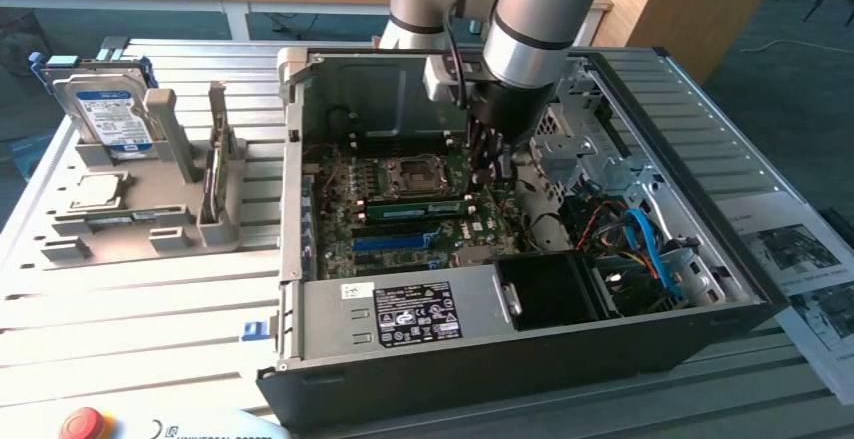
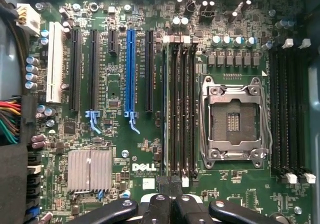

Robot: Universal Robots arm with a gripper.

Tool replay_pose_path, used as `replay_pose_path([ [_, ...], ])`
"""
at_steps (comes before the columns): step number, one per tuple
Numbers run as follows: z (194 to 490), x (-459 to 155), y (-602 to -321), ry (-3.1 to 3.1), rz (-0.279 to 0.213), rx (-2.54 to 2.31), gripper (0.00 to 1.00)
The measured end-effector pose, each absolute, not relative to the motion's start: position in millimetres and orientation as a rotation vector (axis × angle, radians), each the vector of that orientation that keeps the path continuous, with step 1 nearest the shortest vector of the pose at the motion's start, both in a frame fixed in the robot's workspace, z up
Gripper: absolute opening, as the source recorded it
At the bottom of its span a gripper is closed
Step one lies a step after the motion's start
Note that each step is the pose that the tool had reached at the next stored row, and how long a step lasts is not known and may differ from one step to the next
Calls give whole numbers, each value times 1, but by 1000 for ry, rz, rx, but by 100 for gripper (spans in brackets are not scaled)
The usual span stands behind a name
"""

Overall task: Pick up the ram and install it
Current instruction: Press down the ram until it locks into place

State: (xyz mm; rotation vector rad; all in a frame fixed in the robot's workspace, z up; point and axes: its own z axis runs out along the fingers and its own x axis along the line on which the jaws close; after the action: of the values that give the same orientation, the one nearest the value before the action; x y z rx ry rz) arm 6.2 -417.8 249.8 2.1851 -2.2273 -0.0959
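Ram [image 1: 412, 209] sits slotted in the open computer case [image 1: 534, 349], fingers [image 2: 170, 191] closed together above it.

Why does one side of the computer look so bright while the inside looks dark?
Exterior view: strong light hits the slatted table on that view's left, washing it pale, while the case wall shades the motherboard. Wrist view: the board is evenly lit, with the tool dark at the edge.
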Motion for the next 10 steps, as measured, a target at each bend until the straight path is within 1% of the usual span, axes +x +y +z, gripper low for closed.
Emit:
replay_pose_path([
  [10,247,6,-416,-2228,-96,2185,11],
])
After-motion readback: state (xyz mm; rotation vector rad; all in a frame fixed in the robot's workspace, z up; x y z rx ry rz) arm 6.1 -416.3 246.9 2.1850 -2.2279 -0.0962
